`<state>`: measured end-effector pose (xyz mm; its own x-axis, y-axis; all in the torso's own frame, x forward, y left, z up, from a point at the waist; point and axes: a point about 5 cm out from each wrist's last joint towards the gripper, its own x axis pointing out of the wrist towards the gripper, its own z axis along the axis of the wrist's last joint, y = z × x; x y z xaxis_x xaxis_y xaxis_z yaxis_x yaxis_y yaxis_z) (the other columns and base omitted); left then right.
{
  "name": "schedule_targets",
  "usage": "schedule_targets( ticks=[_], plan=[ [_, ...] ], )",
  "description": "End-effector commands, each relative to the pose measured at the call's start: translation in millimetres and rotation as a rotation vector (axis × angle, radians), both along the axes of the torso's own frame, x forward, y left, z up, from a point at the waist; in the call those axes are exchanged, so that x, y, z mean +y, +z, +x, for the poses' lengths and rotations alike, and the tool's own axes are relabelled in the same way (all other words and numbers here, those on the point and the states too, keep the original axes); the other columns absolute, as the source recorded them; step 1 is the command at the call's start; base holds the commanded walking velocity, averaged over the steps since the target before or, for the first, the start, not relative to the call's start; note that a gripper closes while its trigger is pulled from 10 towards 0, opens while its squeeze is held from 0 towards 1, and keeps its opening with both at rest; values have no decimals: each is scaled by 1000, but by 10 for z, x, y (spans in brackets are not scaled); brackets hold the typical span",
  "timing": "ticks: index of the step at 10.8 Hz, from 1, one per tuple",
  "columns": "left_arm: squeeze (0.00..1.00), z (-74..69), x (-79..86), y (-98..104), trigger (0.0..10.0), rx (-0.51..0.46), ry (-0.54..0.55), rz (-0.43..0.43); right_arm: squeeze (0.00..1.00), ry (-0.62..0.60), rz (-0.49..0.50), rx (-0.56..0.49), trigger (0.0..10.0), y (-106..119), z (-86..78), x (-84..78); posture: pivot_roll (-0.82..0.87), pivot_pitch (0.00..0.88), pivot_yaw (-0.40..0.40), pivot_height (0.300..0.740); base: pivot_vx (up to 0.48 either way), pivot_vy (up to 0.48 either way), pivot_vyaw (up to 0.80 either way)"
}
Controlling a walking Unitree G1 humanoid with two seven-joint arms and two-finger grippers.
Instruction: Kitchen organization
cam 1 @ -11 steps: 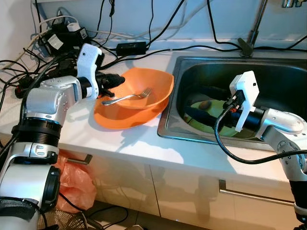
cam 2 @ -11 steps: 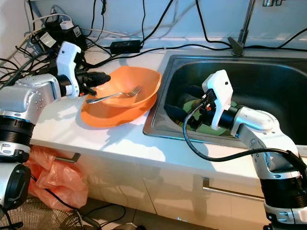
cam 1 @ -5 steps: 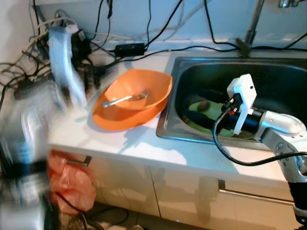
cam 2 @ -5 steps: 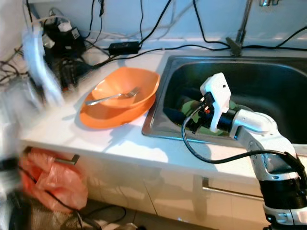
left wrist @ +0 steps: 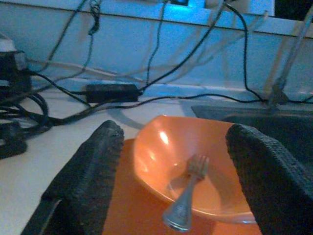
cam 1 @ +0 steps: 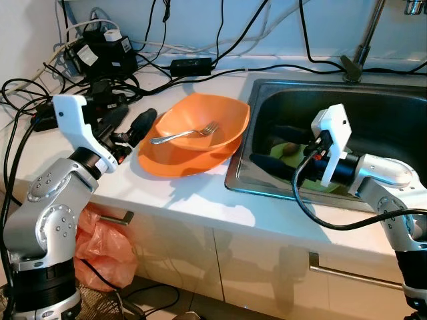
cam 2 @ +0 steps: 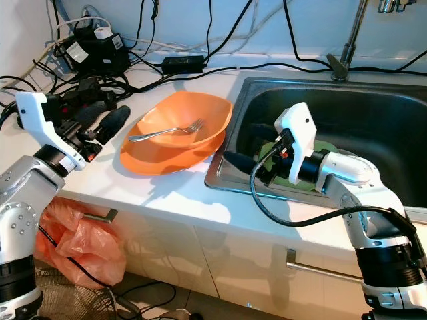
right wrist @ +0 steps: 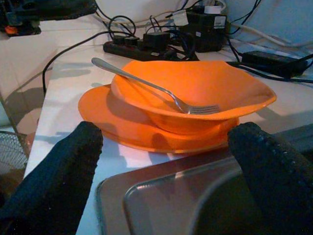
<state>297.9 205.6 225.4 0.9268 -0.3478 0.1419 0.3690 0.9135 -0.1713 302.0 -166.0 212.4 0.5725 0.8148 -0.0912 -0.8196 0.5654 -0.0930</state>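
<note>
An orange bowl sits on an orange plate on the white counter, left of the sink. A metal fork lies in the bowl, tines toward the sink. My left gripper hovers open just left of the plate, pointing at the bowl and touching nothing. Above the sink's left part, my right gripper is open and empty, and faces the bowl over the sink's rim. A green plate lies on the sink floor beneath it.
Power strips, adapters and tangled black cables crowd the counter's back left, close behind my left arm. A faucet rises behind the sink. Below the counter are drawer handles and an orange plastic bag.
My left arm swung back from the bowl's left rim and now points at it from a short way off. The right arm barely moved. The camera shifted slightly.
</note>
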Motion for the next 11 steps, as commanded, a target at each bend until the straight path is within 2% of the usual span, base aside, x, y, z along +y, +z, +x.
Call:
schedule_targets(
  ticks=[1, 2, 4, 6, 7, 8, 9, 10, 11],
  plan=[
    [1000, 4, 87, -66, 10000, 31, 64, -2, 0, 22, -9, -17, 10000, 30, -3, 34, 140, 16, 130, 740, 0, 0, 0],
    [1000, 25, 46, -153, 10000, 75, 65, -10, 0, 21, -11, -16, 10000, 28, -9, 25, 138, 18, 130, 740, 0, 0, 0],
    [1000, 49, -22, -241, 10000, 69, 50, 13, 0, 23, -11, -18, 10000, 40, -6, 26, 133, 23, 128, 740, 0, 0, 0],
    [1000, 81, -72, -416, 10000, 86, 63, 27, 0, 22, -12, -16, 10000, 30, -6, 40, 120, 25, 129, 740, 0, 0, 0],
    [1000, 93, -99, -427, 10000, 85, 60, 19, 0, 21, -14, -15, 10000, 29, -12, 35, 118, 26, 128, 740, 0, 0, 0],
    [1000, 125, -147, -439, 10000, 91, 45, -36, 0, 15, -17, -14, 10000, 29, -14, 15, 111, 26, 127, 740, 0, 0, 0],
    [710, 164, -124, -471, 10000, 109, 56, -125, 0, 12, -16, -15, 10000, 30, -13, 17, 109, 28, 127, 740, 0, 0, 0],
    [0, 205, -110, -444, 10000, 99, 58, -196, 0, 13, -16, -14, 10000, 26, -9, 25, 109, 27, 126, 740, 0, 0, 0],
    [0, 260, -97, -387, 10000, 87, 50, -288, 0, 10, -21, -14, 10000, 16, -1, 24, 107, 27, 126, 740, 0, 0, 0]
  ],
)
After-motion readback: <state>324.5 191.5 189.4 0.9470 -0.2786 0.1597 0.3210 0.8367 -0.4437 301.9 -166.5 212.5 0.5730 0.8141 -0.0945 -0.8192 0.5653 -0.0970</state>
